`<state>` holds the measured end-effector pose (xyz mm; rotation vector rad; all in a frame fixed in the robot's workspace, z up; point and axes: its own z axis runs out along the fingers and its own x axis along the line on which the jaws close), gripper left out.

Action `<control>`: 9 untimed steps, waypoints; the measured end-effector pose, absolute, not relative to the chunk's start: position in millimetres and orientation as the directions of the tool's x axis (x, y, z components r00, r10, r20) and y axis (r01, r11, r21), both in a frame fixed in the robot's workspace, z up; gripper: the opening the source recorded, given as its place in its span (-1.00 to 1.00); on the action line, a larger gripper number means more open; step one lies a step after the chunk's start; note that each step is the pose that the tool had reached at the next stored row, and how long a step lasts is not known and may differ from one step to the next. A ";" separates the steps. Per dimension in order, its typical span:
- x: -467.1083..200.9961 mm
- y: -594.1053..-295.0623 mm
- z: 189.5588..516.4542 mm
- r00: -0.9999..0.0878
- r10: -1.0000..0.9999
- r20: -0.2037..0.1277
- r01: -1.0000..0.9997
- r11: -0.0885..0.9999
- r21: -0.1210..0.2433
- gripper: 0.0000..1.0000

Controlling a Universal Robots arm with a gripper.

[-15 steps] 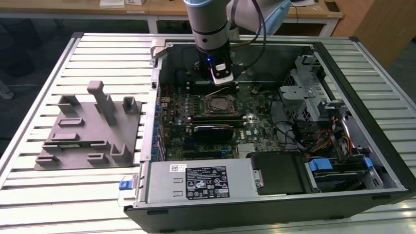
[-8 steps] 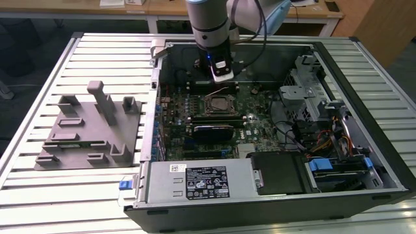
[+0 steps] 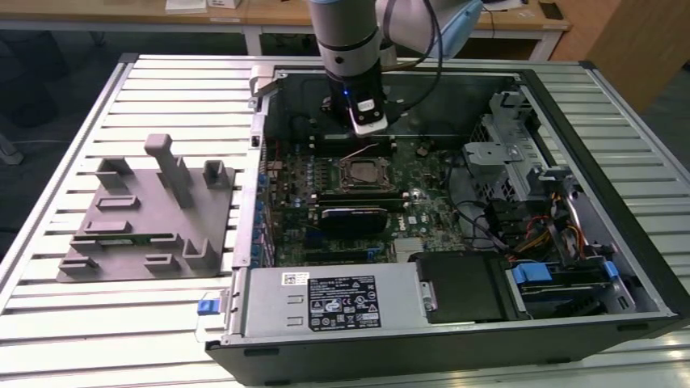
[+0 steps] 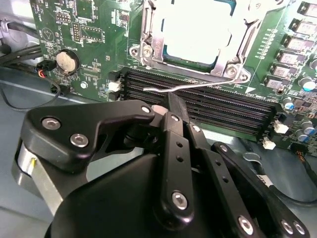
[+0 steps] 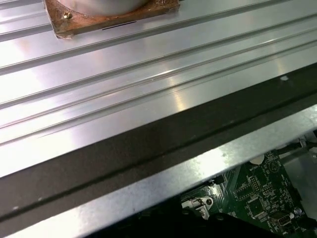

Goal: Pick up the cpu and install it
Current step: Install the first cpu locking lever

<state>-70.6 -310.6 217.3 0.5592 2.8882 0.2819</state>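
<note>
lab: slatted aluminium bench point(image 3: 65, 323), desks point(image 3: 270, 12)

The end effector point(image 4: 171, 106) has glossy black linkages with silver screws; the arm point(image 3: 345, 36) is grey.

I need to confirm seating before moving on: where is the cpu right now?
The cpu lies in the socket frame on the motherboard, beside the black memory slots in the second wrist view; in the exterior view it sits mid-case, just below the arm's tool.
</note>
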 end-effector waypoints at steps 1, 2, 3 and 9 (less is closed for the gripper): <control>-70.6 -310.6 217.3 -0.912 0.384 -0.145 0.349 0.911 0.220 -0.79; -70.7 -310.6 217.3 -0.912 0.384 -0.145 0.349 0.911 0.220 -0.79; -70.8 -310.6 217.5 -0.912 0.384 -0.146 0.349 0.911 0.220 -0.79; -71.7 -310.6 218.2 -0.912 0.384 -0.146 0.349 0.911 0.220 -0.79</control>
